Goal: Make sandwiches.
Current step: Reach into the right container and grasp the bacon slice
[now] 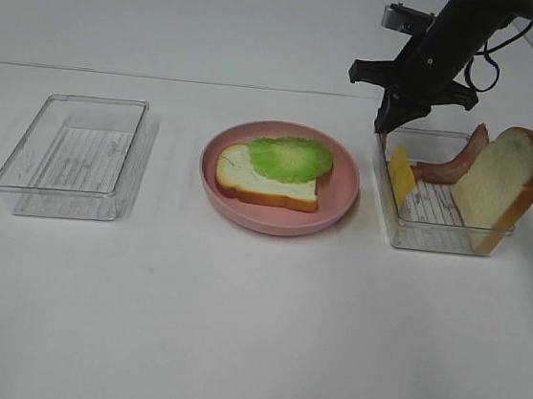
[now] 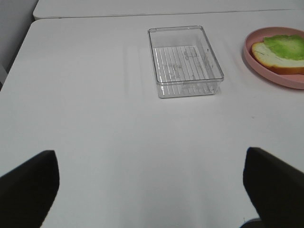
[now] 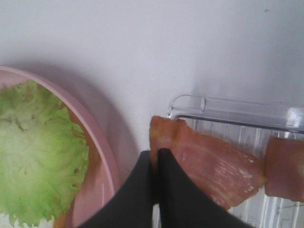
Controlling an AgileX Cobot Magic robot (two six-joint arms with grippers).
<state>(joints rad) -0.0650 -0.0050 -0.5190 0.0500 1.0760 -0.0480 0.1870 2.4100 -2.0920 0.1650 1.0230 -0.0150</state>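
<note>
Black jointed arm (image 1: 455, 43), looped black cables (image 1: 491, 63), grey wrist block (image 1: 406, 19), tapered matte-black fingers (image 3: 183, 199)

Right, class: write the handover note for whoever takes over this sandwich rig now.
Left claw: open, holding nothing, over the table.
Right claw: shut on a bacon strip at the right tray edge.
Done: bread slice with lettuce on the plate.
Left: move the bacon strip across, then cheese and second slice, both leaning in that tray.
</note>
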